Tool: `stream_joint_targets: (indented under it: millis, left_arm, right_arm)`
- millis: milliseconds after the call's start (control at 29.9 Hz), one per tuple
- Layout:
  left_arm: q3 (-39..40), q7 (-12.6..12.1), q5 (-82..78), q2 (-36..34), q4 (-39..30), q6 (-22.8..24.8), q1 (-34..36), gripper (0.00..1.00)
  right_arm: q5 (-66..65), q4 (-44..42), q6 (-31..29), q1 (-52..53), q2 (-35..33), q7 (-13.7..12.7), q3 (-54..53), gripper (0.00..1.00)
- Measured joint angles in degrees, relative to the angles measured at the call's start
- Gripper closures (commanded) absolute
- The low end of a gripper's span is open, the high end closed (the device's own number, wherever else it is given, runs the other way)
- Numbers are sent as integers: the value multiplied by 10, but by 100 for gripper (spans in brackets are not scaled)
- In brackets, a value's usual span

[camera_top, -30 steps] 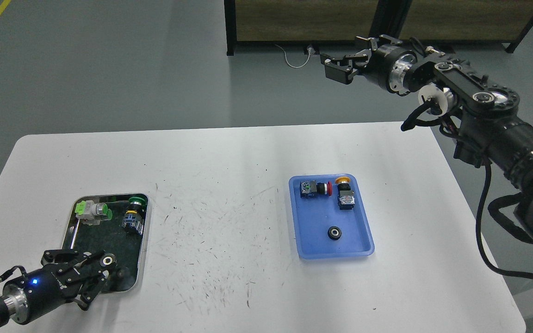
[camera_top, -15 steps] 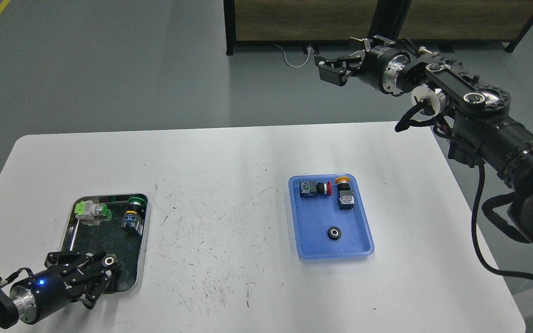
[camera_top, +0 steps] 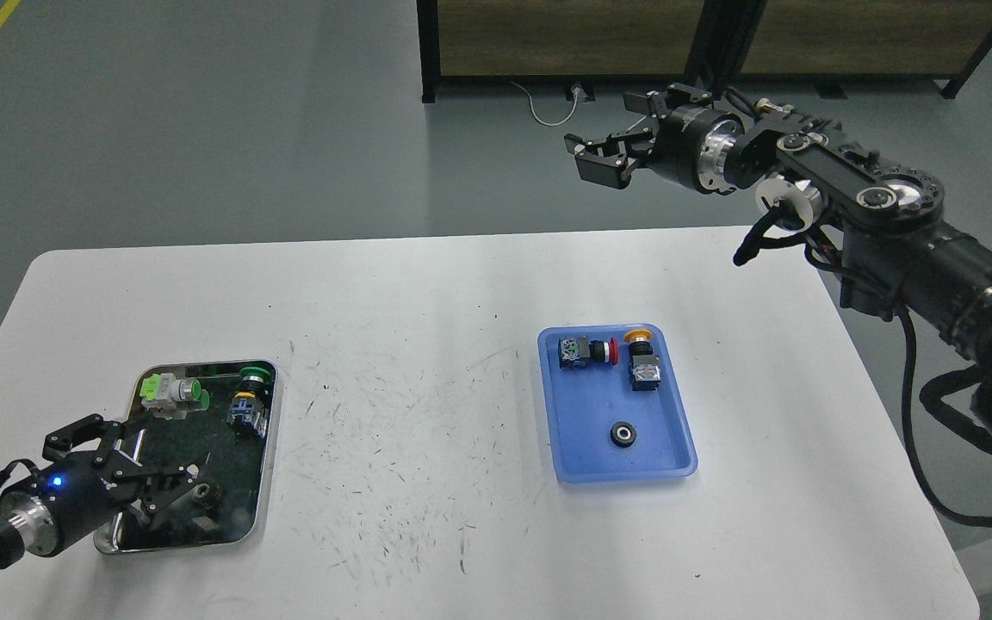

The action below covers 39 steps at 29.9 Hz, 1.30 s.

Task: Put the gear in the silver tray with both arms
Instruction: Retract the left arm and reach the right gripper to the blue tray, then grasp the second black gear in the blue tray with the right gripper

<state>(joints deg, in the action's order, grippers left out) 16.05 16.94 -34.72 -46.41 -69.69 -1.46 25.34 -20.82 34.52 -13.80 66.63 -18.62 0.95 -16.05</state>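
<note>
The silver tray point(camera_top: 271, 430) lies at the table's front left. A small black gear point(camera_top: 204, 492) lies on its dark bottom near the front right corner. My left gripper point(camera_top: 147, 469) is open over the tray's front left part; its fingers stand apart just left of the gear and do not grip it. A second black gear point(camera_top: 623, 433) lies in the blue tray point(camera_top: 668, 465) right of centre. My right gripper point(camera_top: 589, 161) is open and empty, held high beyond the table's far edge.
The silver tray also holds a green and white switch point(camera_top: 170, 393) and a green-capped button point(camera_top: 251, 396) at its far end. The blue tray holds a red button point(camera_top: 586, 351) and a yellow-capped button point(camera_top: 641, 360). A black-framed partition point(camera_top: 703, 34) stands behind the table.
My left gripper opened and drew back to the left, leaving the gear in the silver tray. My right arm swung further left, still raised.
</note>
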Motion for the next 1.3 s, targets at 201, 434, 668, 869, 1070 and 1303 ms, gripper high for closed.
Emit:
stream_joint_targets:
  millis: [201, 434, 668, 869, 1070, 1303]
  left_arm:
    - [112, -21, 6, -12, -1, 6, 22, 3]
    - [138, -58, 77, -15, 9, 9, 132, 2]
    - [97, -61, 105, -16, 33, 23, 221, 2]
    - [89, -65, 137, -16, 41, 24, 256, 2]
    - [89, -67, 146, -12, 63, 23, 269, 2]
    - [88, -67, 146, -10, 65, 22, 269, 2]
  right_arm:
    - [0, 143, -7, -4, -91, -2, 90, 1]
    - [-17, 246, -29, -38, -170, -2, 157, 1]
    - [-52, 251, -34, -96, -166, -2, 189, 1]
    - [-87, 246, -34, -132, -140, -2, 210, 1]
    - [-100, 230, -28, -149, -116, -2, 229, 2]
    - [-101, 192, -13, -158, -73, -2, 230, 3]
